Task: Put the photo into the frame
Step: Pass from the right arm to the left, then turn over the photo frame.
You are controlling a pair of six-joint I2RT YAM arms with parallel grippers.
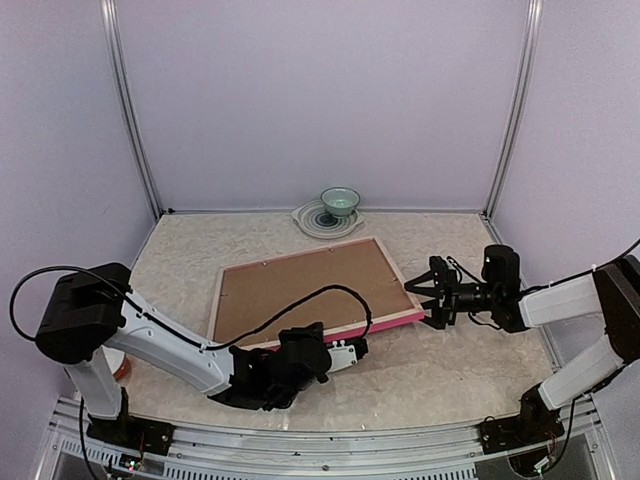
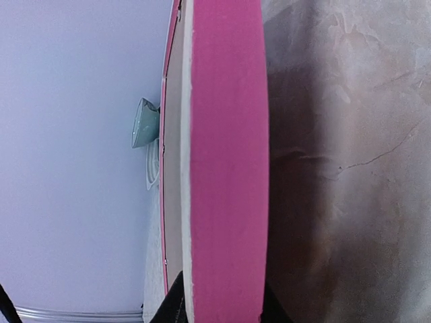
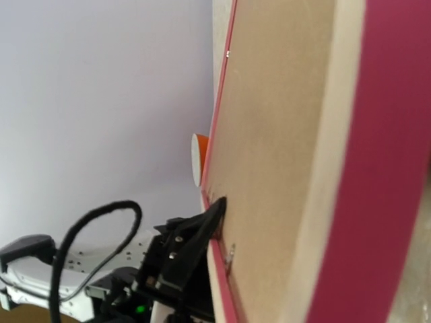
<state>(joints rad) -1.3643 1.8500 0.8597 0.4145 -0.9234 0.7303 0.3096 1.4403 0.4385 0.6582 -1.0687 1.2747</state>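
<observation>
The frame is back up, its near side raised off the table, pink along its edges, with brown hardboard backing filling it. The photo is hidden. My left gripper is shut on the frame's near rail; in the left wrist view the pink rail runs between its two dark fingertips. My right gripper stands open just off the frame's right corner, fingers spread and not touching it. In the right wrist view the frame, its backing and my left gripper's finger show.
A pale green bowl sits on a patterned plate against the back wall. An orange object stands by the left arm's base. Lilac walls close in the marbled tabletop on three sides.
</observation>
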